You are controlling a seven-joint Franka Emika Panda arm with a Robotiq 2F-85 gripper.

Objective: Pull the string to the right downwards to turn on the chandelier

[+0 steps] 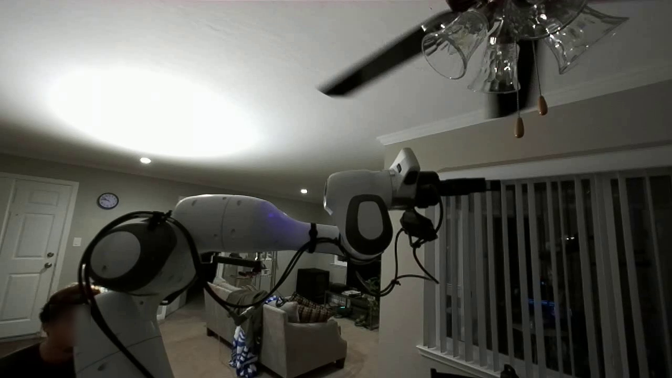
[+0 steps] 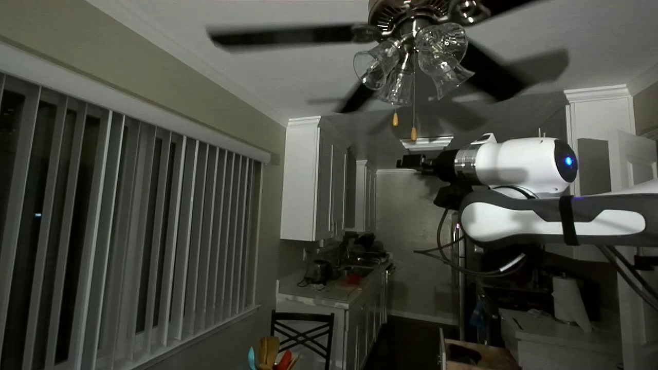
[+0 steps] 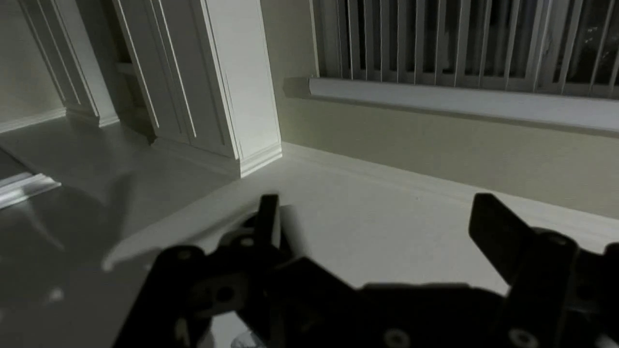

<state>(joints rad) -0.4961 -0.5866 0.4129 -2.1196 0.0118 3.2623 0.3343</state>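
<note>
The chandelier is a ceiling fan light with several clear glass shades point(image 1: 496, 65) point(image 2: 444, 51), which look unlit. Two pull strings hang from it, each ending in a small wooden knob. In an exterior view the left knob point(image 1: 519, 127) hangs lower than the right knob point(image 1: 542, 105). In an exterior view the right knob point(image 2: 414, 134) hangs lower than the left knob point(image 2: 395, 119). My gripper point(image 1: 492, 185) point(image 2: 405, 162) is below both knobs and apart from them. In the wrist view its fingers point(image 3: 376, 208) are wide apart with nothing between them. No string or knob shows there.
Dark fan blades point(image 1: 378, 60) point(image 2: 288, 36) spread around the light. Vertical blinds point(image 1: 551, 262) point(image 2: 154, 221) cover the window. White cabinets point(image 2: 303, 180) stand beyond the arm. A person point(image 1: 58, 331) is by the arm's base. Loose cables point(image 1: 415, 257) hang under the wrist.
</note>
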